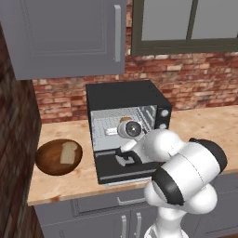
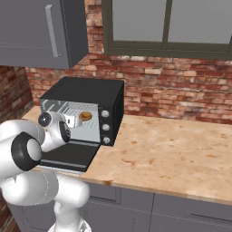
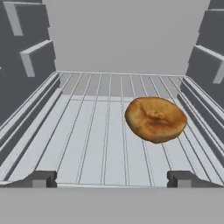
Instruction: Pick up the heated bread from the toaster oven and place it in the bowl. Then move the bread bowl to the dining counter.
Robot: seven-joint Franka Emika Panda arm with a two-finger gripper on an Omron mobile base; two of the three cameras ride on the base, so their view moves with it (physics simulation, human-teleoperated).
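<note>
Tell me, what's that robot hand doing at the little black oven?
Gripper open, at oven mouth. Small round golden-brown bread on silver wire rack, ahead, slightly right. Nothing between.

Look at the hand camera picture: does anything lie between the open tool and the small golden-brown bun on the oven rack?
Nothing visible does. The open tool faces the small round golden-brown bun across bare silver wire rack inside the black toaster oven. The bun sits right of the tool's centre line, so the approach needs shifting that way.
</note>
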